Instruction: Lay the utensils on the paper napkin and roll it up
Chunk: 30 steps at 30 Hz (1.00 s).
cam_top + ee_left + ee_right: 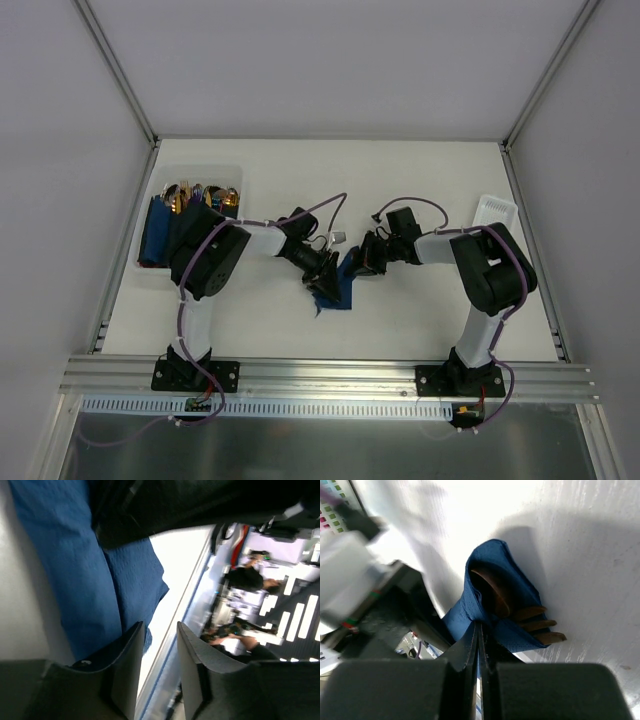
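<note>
rolling step. dark navy blue paper napkin (505,580) lies mid-scene, wrapped round slim gold-bronze metal utensils (540,625). right gripper (479,627) clamped on its edge; left gripper (160,630) jaws apart, empty. next, likely: left takes hold, roll gets finished.

Inside folds of paper napkin (335,285): utensils (530,614). Well left of napkin: bin (150,276). Right of napkin, farther back: tray (497,212).

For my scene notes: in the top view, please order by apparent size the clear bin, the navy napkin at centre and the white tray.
1. clear bin
2-3. navy napkin and white tray: they look alike and the arms partly hide both, so unranked.
</note>
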Available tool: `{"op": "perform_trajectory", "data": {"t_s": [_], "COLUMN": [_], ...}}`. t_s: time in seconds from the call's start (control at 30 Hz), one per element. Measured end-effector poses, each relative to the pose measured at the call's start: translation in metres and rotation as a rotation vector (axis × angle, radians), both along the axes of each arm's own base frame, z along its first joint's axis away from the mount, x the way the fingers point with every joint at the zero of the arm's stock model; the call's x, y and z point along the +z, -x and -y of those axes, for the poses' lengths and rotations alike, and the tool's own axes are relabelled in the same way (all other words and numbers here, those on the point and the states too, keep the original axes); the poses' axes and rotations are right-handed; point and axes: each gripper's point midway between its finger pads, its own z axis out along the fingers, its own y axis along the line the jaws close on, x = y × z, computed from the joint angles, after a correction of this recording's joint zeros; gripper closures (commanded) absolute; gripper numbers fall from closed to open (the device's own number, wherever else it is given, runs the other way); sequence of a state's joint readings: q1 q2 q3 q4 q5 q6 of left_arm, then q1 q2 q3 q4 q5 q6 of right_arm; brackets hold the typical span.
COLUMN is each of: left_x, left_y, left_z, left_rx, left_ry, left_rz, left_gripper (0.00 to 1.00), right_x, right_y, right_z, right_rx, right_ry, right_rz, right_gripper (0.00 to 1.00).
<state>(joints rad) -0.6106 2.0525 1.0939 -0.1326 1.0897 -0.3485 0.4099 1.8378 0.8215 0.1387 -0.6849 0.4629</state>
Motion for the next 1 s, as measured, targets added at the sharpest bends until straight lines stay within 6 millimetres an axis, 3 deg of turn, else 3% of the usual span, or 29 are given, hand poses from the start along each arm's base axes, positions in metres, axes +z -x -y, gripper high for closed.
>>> {"op": "perform_trajectory", "data": {"t_s": [0.13, 0.33, 0.47, 0.63, 1.0], "left_x": [0.019, 0.045, 0.026, -0.008, -0.013], "left_y": [-0.008, -0.041, -0.055, -0.042, -0.046], "left_z": [-0.008, -0.025, -0.034, -0.033, -0.006], "left_rx": [0.029, 0.114, 0.12, 0.049, -0.009], "left_ry": [-0.02, -0.119, -0.244, -0.38, -0.456], "left_rz": [0.131, 0.414, 0.48, 0.491, 0.603], "left_gripper": [0.52, 0.47, 0.47, 0.48, 0.58], "right_x": [0.0, 0.0, 0.0, -0.001, -0.002], "right_y": [0.0, -0.001, 0.0, 0.001, 0.002], "right_z": [0.001, 0.002, 0.003, 0.005, 0.004], "right_rx": [0.001, 0.002, 0.0, -0.014, -0.034], "right_ry": [0.004, 0.014, 0.021, 0.03, 0.013], "right_rz": [0.006, 0.015, 0.022, 0.046, 0.1], "right_gripper": [1.0, 1.0, 1.0, 1.0, 1.0]}}
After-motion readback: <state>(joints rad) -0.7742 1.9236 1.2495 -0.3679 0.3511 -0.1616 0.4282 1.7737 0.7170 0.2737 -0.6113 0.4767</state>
